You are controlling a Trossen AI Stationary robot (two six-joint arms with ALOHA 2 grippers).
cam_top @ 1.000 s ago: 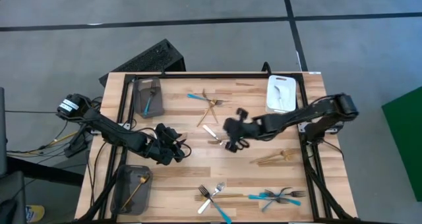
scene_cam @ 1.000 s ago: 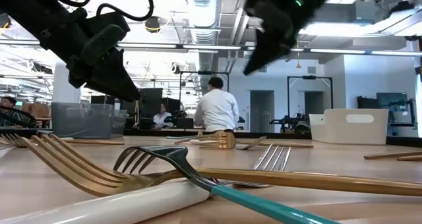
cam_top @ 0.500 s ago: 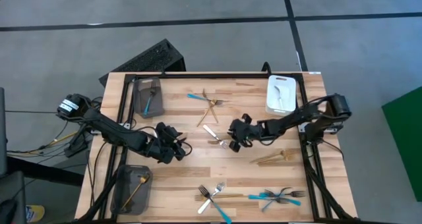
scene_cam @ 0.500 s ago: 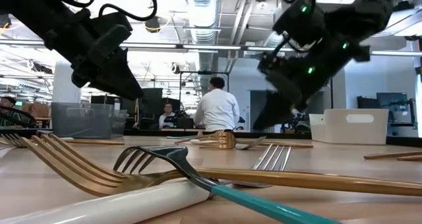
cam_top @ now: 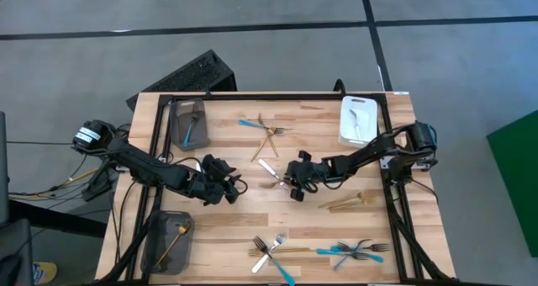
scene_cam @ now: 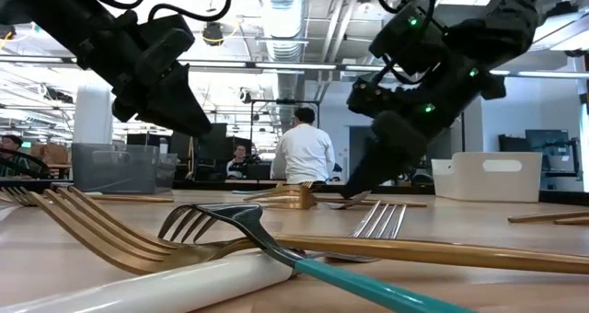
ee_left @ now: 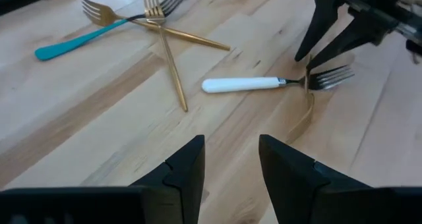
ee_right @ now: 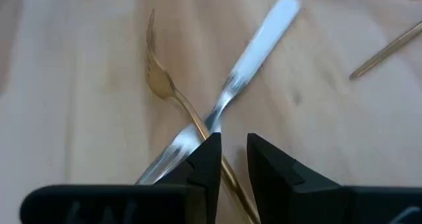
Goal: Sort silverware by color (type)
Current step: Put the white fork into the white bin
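No readable text, labels or numbers anywhere.

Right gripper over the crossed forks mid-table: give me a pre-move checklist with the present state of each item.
1. Right gripper down at the white-handled fork: ok.
2. Fingers open with a gap: ok.
3. Only one utensil between the fingers: ok, just a gold fork's handle; the white-handled fork crosses a gold fork right there.
4. Fork already gripped: not yet.
5. Left gripper clear of the spot: ok, open, holding nothing, hovering on the left side of the table.
6. White tray reachable: ok, by the right arm.
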